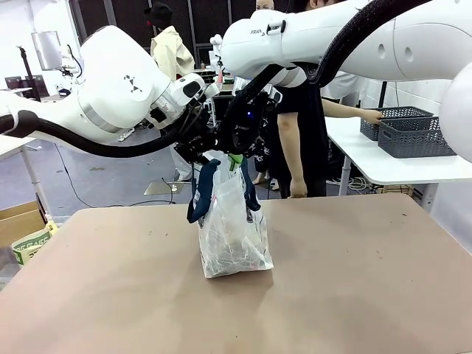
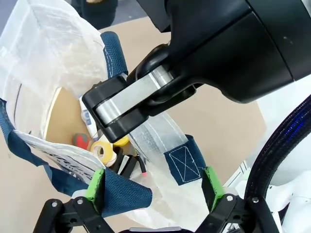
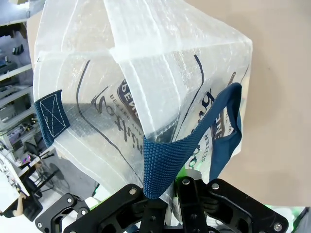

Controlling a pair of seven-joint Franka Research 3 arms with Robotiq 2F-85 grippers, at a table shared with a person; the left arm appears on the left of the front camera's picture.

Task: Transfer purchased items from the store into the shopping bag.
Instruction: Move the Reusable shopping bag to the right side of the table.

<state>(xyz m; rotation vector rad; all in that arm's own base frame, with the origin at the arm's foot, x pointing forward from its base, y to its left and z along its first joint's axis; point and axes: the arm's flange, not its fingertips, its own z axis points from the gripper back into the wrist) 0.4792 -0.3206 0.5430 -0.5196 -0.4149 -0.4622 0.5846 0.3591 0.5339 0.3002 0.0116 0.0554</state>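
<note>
Midway between the surface's (image 1: 369, 280) side edges: shopping bag (image 1: 232, 236), upright. Right gripper (image 3: 182, 182) jaws clamped on its rim; left gripper (image 2: 154, 182) jaws apart, astride a blue handle (image 2: 121, 194). Contents: brown box (image 2: 63, 116), yellow roll (image 2: 103, 150), red packet (image 2: 81, 141). Loading judged well advanced; any remainder cannot be told.

Clear plastic shopping bag (image 1: 234, 243) with navy straps (image 1: 203, 193) stands upright dead centre of the front view, mouth open. Inside: flat brown box (image 2: 63, 116), yellowish roll (image 2: 103, 150), small red bit (image 2: 80, 141).

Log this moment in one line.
left claw: open, straddling navy handle | right claw: shut on shopping bag rim | cardboard box inside bag
</note>
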